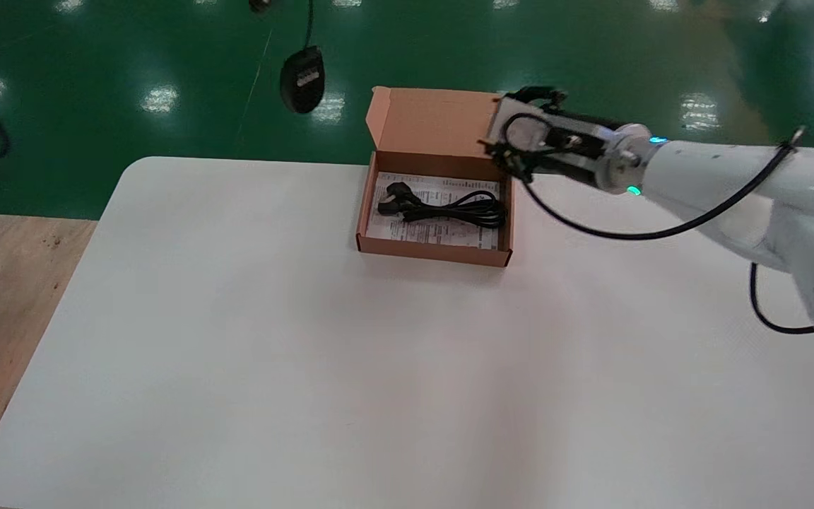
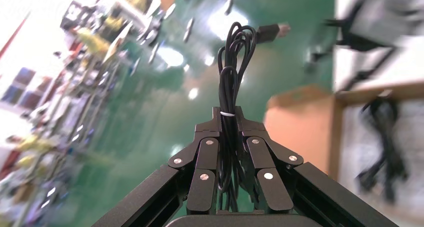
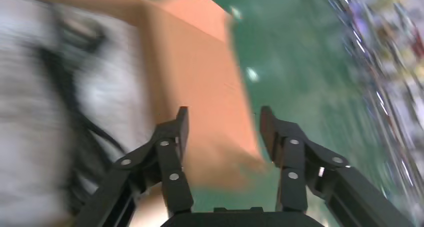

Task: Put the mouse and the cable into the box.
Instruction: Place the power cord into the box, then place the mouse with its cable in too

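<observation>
1. The box (image 1: 435,251) sits open at the far middle of the tabletop (image 1: 308,339), its lid (image 1: 435,116) standing up at the back.
2. A black cable (image 1: 449,208) lies coiled inside the box on a printed sheet (image 1: 442,230).
3. The mouse (image 1: 302,79) shows beyond the tabletop's far edge, apparently dangling by its cord above the green floor.
4. The left tool (image 2: 229,119) is clamped tight on a cord bundle (image 2: 231,87) that ends in a USB plug (image 2: 272,32).
5. The right tool (image 3: 221,127) hovers at the box's far right corner beside the lid, fingers spread apart and holding nothing.
</observation>
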You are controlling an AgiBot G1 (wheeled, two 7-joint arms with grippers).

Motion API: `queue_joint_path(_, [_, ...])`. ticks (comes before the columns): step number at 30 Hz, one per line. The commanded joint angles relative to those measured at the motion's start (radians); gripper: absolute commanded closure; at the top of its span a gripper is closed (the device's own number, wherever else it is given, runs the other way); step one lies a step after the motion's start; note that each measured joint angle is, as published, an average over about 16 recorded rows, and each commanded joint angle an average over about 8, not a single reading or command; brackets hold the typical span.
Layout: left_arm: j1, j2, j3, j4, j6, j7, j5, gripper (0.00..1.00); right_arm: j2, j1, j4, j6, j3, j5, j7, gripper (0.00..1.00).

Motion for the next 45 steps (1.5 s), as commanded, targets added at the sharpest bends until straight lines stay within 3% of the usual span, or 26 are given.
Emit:
queue_joint_path(1, [0.028,0.025,-0.008,0.002,0.012,0.006,-0.011,1.0,0.014,0.029,-0.03,0.026,0.012,0.018,0.018,0.0])
queue_joint_path(9, [0.154,0.127,-0.037,0.005,-0.136,0.032,-0.053,1.0,0.151,0.099,-0.035,-0.105,0.025,0.032,-0.058,0.0])
queue_joint_path(21, [0.415,0.156,-0.077,-0.095,-0.316,-0.018,-0.144,1.0,0.299,0.178,-0.069,-0.129,0.03,0.03,-0.15,0.0])
queue_joint_path(31, [0.504,0.154,0.037,-0.208,-0.32,-0.1,-0.12,1.0,0.37,0.207,-0.112,-0.15,0.022,0.018,-0.158,0.0])
queue_joint_path(45, [0.493,0.151,0.183,-0.262,-0.387,-0.167,-0.08,1.0,0.401,0.215,-0.119,-0.212,0.018,0.011,-0.164,0.0])
